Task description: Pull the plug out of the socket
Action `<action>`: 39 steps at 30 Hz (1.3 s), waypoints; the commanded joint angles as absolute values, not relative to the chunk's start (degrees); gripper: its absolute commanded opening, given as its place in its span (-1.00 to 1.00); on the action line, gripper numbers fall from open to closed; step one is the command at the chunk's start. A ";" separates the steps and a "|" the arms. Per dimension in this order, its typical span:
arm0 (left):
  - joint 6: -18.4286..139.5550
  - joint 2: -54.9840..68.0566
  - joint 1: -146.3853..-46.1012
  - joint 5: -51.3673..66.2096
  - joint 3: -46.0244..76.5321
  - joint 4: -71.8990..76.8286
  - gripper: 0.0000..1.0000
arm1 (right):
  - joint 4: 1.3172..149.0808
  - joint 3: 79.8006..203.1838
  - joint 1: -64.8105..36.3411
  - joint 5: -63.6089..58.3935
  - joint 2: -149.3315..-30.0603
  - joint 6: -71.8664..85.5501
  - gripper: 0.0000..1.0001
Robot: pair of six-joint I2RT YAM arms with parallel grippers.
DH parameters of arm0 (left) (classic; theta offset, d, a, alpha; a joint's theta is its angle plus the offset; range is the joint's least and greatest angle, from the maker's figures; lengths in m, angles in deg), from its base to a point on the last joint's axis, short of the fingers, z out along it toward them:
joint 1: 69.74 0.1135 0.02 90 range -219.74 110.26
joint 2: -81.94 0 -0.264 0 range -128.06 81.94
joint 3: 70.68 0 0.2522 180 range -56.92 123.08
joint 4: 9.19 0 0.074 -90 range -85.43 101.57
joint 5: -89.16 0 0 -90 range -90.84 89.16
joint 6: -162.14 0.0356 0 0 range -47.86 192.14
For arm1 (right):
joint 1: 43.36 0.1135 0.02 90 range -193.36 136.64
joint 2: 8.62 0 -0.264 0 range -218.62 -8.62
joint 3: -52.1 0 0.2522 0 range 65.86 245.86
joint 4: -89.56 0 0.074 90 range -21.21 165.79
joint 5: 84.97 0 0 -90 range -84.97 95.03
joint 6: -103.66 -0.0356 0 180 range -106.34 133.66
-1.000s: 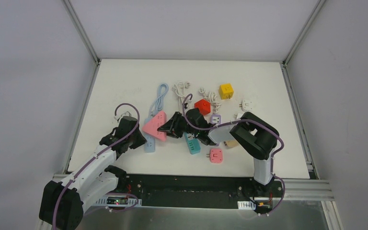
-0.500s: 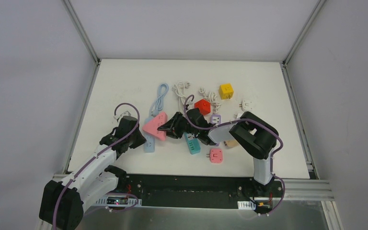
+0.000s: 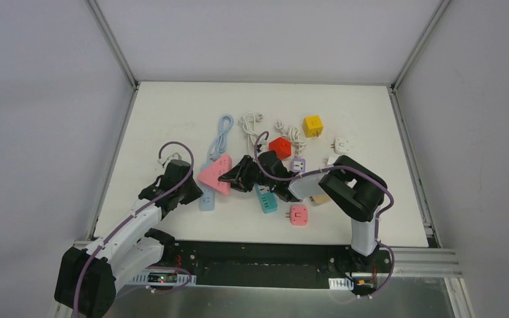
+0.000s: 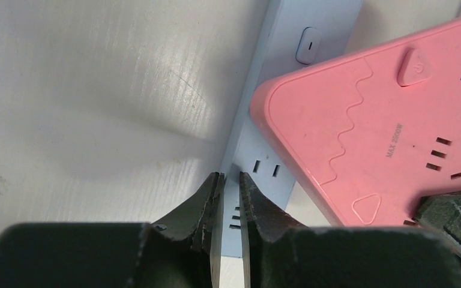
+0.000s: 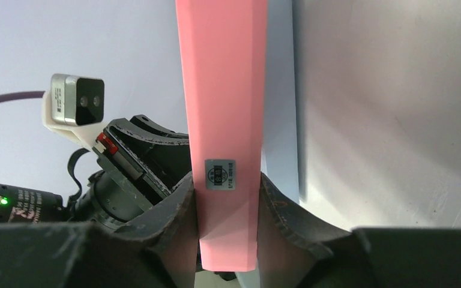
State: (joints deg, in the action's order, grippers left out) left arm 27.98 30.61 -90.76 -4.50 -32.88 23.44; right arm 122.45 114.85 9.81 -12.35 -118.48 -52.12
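Black fingers of the right end effector [image 5: 228, 240] are clamping the pink triangular socket block [image 5: 222, 90] across its thickness, at the middle of the flat side facing that arm. The left end effector [image 4: 227, 198] is resting with its fingers together, tips down on the near end of the pale blue power strip [image 4: 300, 36]. The pink block is lying face up over the strip just beyond those tips, left of centre on the tabletop [image 4: 96, 90]. Any prongs beneath it are hidden.

My worry is the strip rising with the block, since it is being pinned at one end only. The right fingers could also slide off that smooth side if the pull is going sideways.

The strip's long axis is running from the near edge toward the far edge, and the triangle is pointing one corner at the left arm.
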 commanded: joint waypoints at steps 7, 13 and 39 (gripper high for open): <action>28.46 28.52 -91.37 -3.52 -34.92 29.28 -0.70 | 125.90 115.93 9.80 -15.57 -115.22 -63.44 -1.00; 28.55 28.50 -91.36 -3.56 -34.93 29.50 -0.70 | 129.39 114.59 10.72 -14.77 -113.49 -50.47 -1.00; 28.59 28.33 -91.36 -3.65 -34.85 29.53 -0.69 | 135.98 112.45 9.80 -14.84 -113.72 -50.55 -1.00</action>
